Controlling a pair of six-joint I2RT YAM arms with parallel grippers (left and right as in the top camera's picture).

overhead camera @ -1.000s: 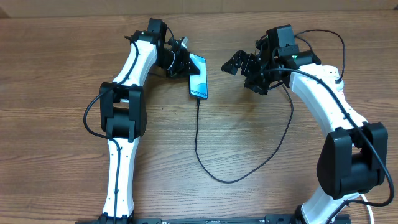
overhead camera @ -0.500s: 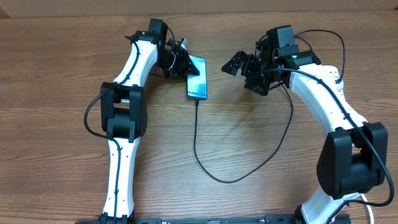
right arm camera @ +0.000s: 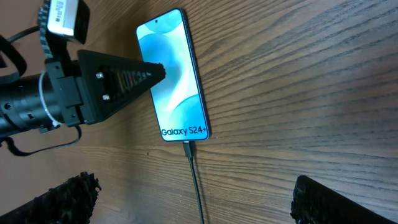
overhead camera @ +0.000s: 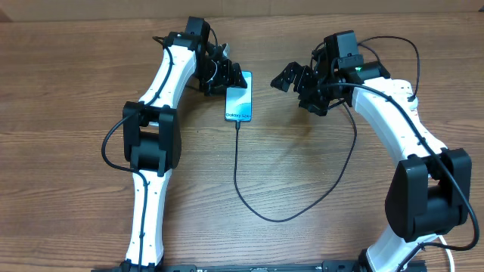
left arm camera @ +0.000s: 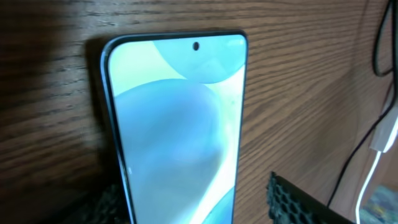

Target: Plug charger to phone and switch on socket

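Since a second earlier, the left gripper point(overhead camera: 221, 74) had let its jaws spread and drawn back a little toward the far edge of the brown wood-grain table point(overhead camera: 68, 91). The flat, dark-edged phone point(overhead camera: 238, 99) with its lit blue-teal screen had swung from a slant to lie nearly square to me. On my right side nothing had shifted.

From the left wrist camera I saw the phone's upper end, with its camera hole, lying between that gripper's two black ribbed fingers point(left arm camera: 295, 199). Bare wood showed between the phone and the finger on the right of that view, so the jaws stood apart and gripped nothing. The right wrist view put one finger's tip at the phone's long edge; whether it touched I could not tell.

The phone lay flat, screen up, toward the table's far side between the two arms, its black lettering at the near end. The long thin black charger cable point(overhead camera: 235, 162) had its small connector point(right arm camera: 188, 149) seated in that near end. From there it ran toward me, curved right in a wide loop and climbed back under the right arm.

The right gripper point(overhead camera: 296, 88) hovered just right of the phone, jaws spread wide, holding nothing.
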